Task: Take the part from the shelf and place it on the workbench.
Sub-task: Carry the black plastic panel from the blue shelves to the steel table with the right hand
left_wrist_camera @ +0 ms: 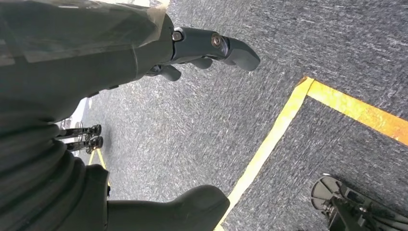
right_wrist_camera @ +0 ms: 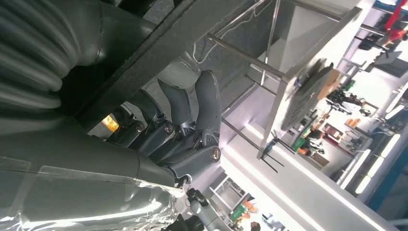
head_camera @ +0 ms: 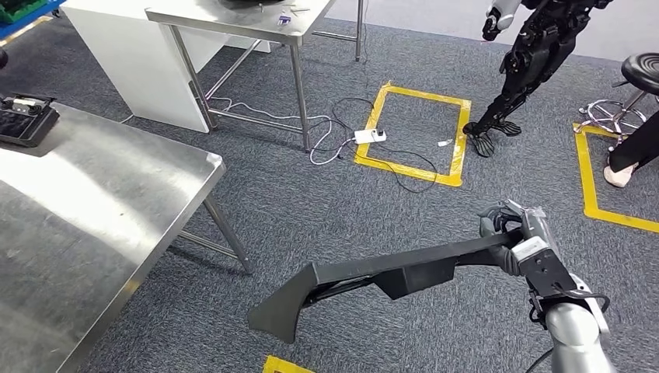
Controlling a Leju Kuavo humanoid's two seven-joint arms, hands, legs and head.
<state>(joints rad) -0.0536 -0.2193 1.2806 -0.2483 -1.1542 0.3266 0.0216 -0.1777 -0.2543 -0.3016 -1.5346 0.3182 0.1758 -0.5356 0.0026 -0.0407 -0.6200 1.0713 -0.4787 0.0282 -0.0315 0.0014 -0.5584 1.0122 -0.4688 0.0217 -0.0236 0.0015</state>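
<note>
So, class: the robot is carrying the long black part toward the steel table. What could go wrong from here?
1. The right hand grips the part at one end only; the long overhang could twist it loose.
2. Its far end hangs low and might strike the table edge.
3. The left hand gives no support.

No legible text, labels, numbers or signs anywhere.

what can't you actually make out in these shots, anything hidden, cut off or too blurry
- Long black part: in the head view the right hand covers the end it grips; in the right wrist view the picture edges cut the part off.
- Steel workbench: the head view's left and bottom edges cut it off.
- Black case on the workbench: its contents are too small to read.
- Left hand: in the left wrist view the fingers curl over carpet; the palm is hidden behind its cover.
</note>
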